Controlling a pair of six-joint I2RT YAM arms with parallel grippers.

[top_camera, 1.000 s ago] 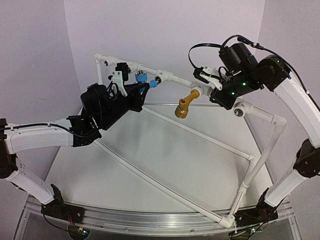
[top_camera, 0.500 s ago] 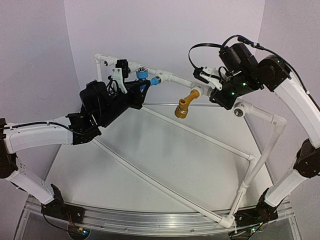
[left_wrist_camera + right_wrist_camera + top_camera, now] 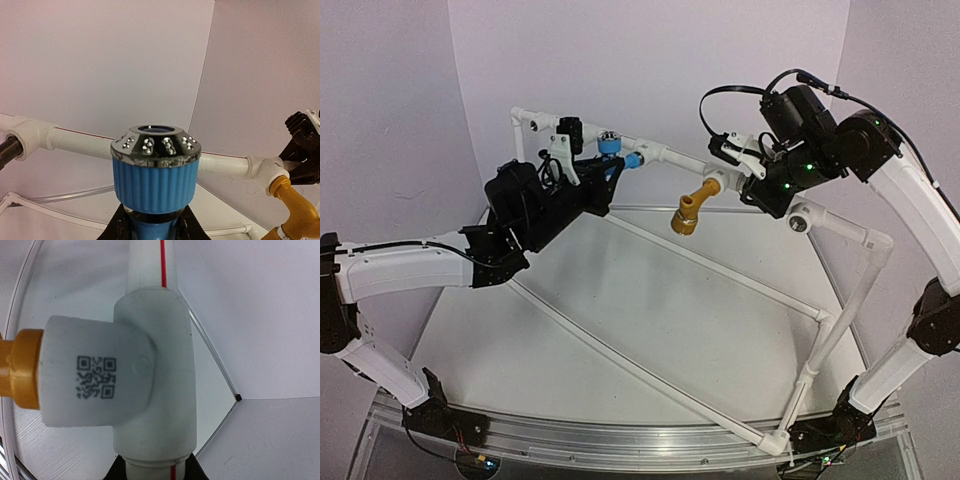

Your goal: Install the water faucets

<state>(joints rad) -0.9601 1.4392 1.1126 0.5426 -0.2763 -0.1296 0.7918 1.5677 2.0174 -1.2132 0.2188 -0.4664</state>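
- Gripping the blue faucet (image 3: 610, 150) from below, the left gripper (image 3: 606, 172) has its jaws clamped on the tap's body just under the ribbed blue knob; in the left wrist view the black fingers (image 3: 120, 226) press in on both sides beneath the knob's chrome-rimmed top.
- The blue faucet sits up at the top rail of the white pipe frame (image 3: 850, 290), its knob pointing up, between two white fittings along the rail. Whether it is seated in a socket cannot be told.
- The right gripper (image 3: 735, 168) is closed around the white tee fitting (image 3: 145, 365) farther along the same rail; the right wrist view shows its dark fingertips hugging the pipe stub at the bottom of the tee.
- The yellow faucet (image 3: 690, 210) sticks out of that tee's side socket, slanting down over the table (image 3: 650, 340); the right gripper does not touch it.
- The black upright thing near the rail's left corner is part of the left gripper.
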